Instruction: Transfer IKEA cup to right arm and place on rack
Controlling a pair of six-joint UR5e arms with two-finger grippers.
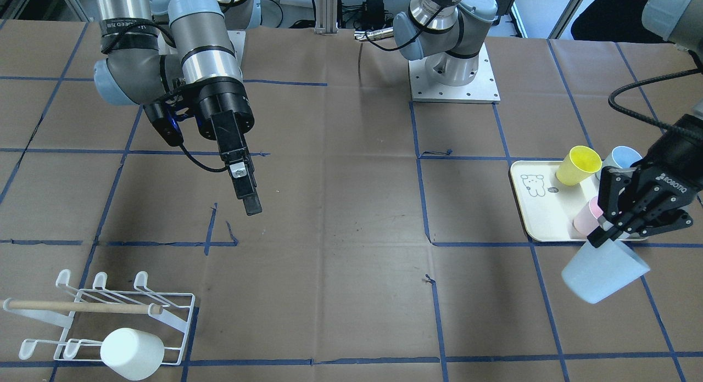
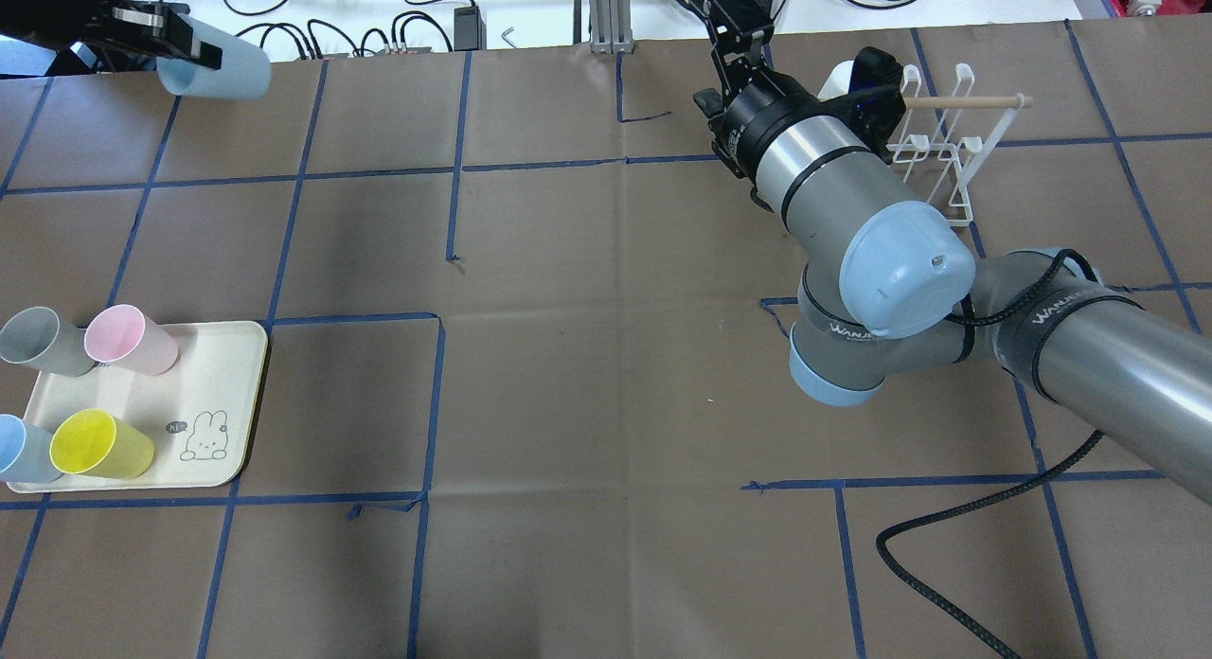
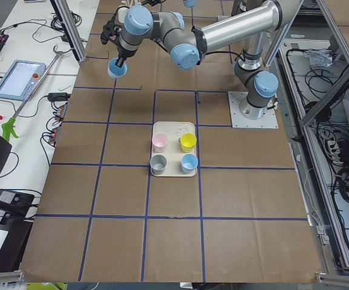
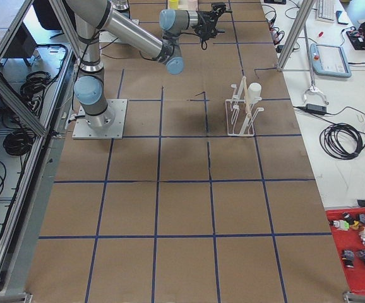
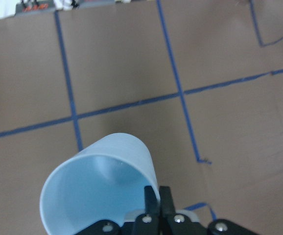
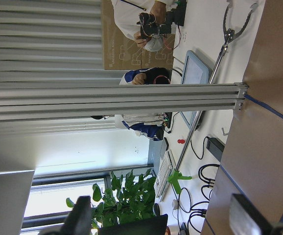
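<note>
Two fingers of the left gripper were clamped on the rim of the pale blue cup, one inside the mouth and one outside. The cup hung tilted in the air, well away from the cream tray, where yellow, pink and blue cups stood. Well apart from it, the right gripper hovered over bare table with its jaws spread wide. Beyond that stood the rack, a white cup on one prong.
</note>
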